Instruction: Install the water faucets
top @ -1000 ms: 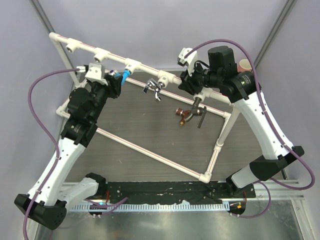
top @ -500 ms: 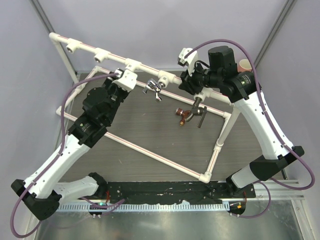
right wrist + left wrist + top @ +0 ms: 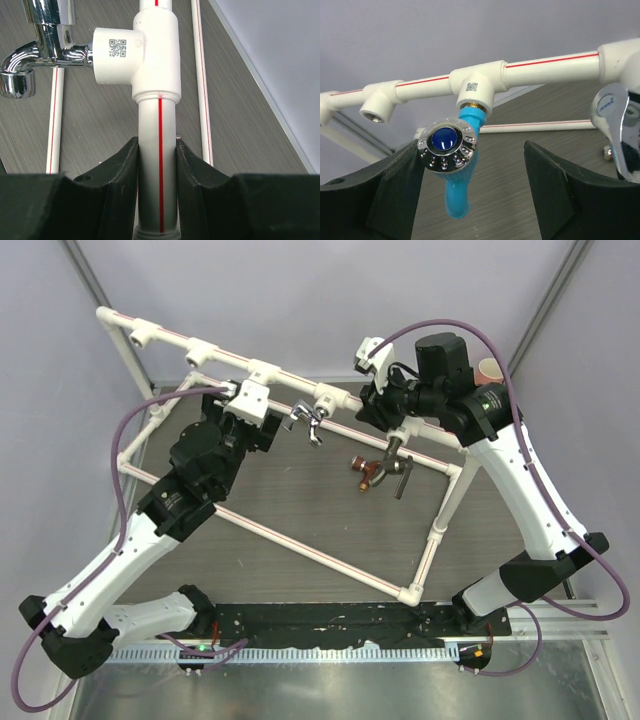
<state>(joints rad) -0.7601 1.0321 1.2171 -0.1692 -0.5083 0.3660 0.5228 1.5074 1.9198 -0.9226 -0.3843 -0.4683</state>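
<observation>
The blue-handled faucet [image 3: 454, 150] hangs from a white tee socket [image 3: 475, 90] on the top pipe, spout down. My left gripper [image 3: 475, 195] is open around it, its left finger [image 3: 395, 190] close beside the chrome handle and its right finger [image 3: 555, 190] well apart. In the top view the left gripper [image 3: 260, 428] hides this faucet. The silver faucet [image 3: 305, 418] sits in the neighbouring tee and shows in the right wrist view [image 3: 35, 45]. My right gripper [image 3: 157, 200] is shut on the white pipe [image 3: 159, 150] just right of that tee [image 3: 385, 420]. The copper and dark grey faucet [image 3: 401, 472] hangs from the next tee to the right.
Two empty tee sockets [image 3: 145, 335] [image 3: 200, 350] sit on the top pipe to the left. The white pipe frame [image 3: 300, 545] crosses the table diagonally. A pink cup [image 3: 490, 370] stands behind the right arm. Grey walls close in behind.
My left arm has swung right and turned its wrist, from beside the blue faucet to facing it, and now covers it in the top view. The right arm has not moved.
</observation>
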